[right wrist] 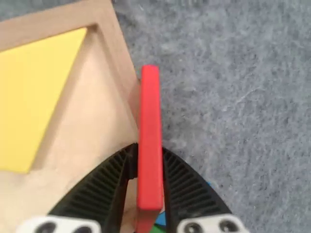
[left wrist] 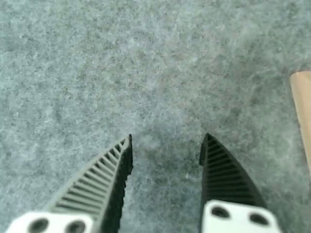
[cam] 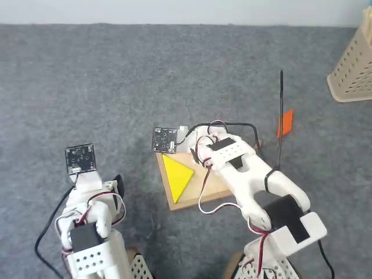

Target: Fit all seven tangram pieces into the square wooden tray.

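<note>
The square wooden tray (cam: 218, 185) lies at the table's middle with a yellow triangle (cam: 176, 173) in it. My right arm (cam: 238, 163) reaches over the tray. In the right wrist view my right gripper (right wrist: 148, 150) is shut on a red piece (right wrist: 149, 111), held on edge just above the tray's rim (right wrist: 125, 92), beside the yellow triangle (right wrist: 39, 92). A bit of blue and green shows under the fingers (right wrist: 187, 184). My left gripper (left wrist: 167, 138) hangs open over bare grey carpet, to the left of the tray's corner (left wrist: 303, 107). An orange piece (cam: 285, 123) lies on the carpet far right of the tray.
A beige perforated basket (cam: 354, 64) stands at the back right. A thin black rod (cam: 281, 116) runs beside the orange piece. Grey carpet stretches wide behind and to the left of the tray.
</note>
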